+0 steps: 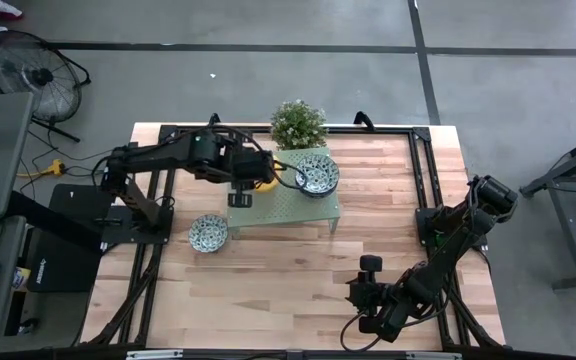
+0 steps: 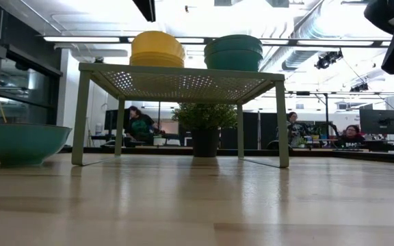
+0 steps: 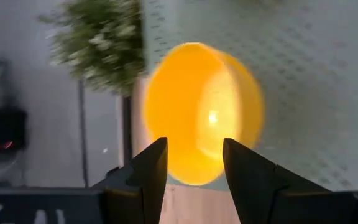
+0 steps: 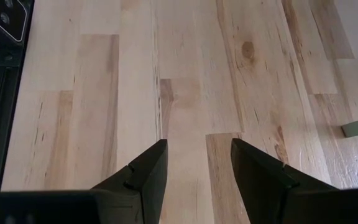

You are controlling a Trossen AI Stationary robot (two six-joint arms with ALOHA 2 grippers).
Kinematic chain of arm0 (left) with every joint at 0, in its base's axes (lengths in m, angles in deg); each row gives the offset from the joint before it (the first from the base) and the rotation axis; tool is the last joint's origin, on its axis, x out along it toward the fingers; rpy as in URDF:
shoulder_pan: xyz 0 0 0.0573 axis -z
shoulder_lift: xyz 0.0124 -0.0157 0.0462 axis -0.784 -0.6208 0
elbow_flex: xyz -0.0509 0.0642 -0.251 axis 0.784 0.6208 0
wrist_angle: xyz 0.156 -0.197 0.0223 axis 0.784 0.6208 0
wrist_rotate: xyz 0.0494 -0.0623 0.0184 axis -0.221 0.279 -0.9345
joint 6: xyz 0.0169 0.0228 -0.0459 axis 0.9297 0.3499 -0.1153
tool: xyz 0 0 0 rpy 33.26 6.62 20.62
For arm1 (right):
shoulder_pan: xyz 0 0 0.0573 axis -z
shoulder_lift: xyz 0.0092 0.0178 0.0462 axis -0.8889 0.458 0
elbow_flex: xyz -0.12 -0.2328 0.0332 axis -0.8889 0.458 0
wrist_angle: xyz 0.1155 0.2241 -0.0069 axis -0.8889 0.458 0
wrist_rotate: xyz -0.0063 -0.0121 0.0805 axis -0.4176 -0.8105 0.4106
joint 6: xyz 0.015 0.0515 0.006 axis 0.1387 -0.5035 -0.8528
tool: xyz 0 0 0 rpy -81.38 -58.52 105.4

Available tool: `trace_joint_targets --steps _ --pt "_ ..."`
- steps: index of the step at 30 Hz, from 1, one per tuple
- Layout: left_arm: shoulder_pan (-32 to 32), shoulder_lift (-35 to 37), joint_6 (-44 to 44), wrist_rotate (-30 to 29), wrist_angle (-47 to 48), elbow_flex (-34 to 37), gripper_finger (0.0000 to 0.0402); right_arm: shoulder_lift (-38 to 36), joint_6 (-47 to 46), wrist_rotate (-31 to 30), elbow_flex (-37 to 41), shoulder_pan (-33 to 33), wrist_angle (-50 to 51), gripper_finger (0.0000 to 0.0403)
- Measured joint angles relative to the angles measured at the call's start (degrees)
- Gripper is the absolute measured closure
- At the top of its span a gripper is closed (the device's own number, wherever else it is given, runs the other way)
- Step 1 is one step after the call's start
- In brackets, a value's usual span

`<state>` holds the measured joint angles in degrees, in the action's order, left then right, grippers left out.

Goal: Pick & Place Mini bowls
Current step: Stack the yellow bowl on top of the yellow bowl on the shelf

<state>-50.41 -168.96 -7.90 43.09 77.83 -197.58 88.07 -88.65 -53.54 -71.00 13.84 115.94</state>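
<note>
A stack of plain bright yellow mini bowls (image 2: 157, 48) is seen on the left part of a pale green perforated stand (image 1: 303, 210) at the far middle of the wooden table (image 1: 298, 280); beside it, to the right on the same stand, a stack of patterned bowls (image 1: 317, 175) is seen, white inside with a dense dark blue-green pattern and teal outside in the low view. One more patterned bowl (image 1: 208, 233) is set on the table itself, just left of the stand's near left leg. All bowls are round and shallow, so no long axis is noted; every one rests upright with its opening facing up. A small potted plant (image 1: 298, 123) stands at the far edge behind the stand. The left arm is stretched from the left side across to the stand, and the left gripper (image 3: 194, 163) is held over the yellow stack; its fingers are parted above the stack's left rim, and no contact can be made out. The right arm is folded at the near right of the table, and the right gripper (image 4: 197, 163) is pointed down at bare wood with its fingers apart, nothing between them.
</note>
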Motion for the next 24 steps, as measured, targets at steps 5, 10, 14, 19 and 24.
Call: trace_joint_targets --steps 5,10,14,19,24 --pt "1.8 0.5 -4.4 -6.2 -0.3 0.0 0.0253 0.0 -0.2 0.0 0.0 0.0 0.0 0.0238" --pt "6.0 0.4 -8.7 -11.6 -0.2 0.1 0.0289 0.0 -0.6 0.1 0.0 0.0 0.0 0.0238" --pt "9.6 0.4 -11.7 -15.6 0.0 0.3 0.0346 0.0 -0.8 0.2 0.0 0.0 0.0 0.0238" --pt "12.4 0.9 -18.4 -19.4 -0.4 5.0 0.0394 0.0 -1.0 0.2 0.0 0.0 0.0 0.0238" --pt "13.8 1.6 -27.8 -23.0 -0.5 13.1 0.0399 0.0 -1.0 0.0 0.0 0.0 0.0 0.0238"
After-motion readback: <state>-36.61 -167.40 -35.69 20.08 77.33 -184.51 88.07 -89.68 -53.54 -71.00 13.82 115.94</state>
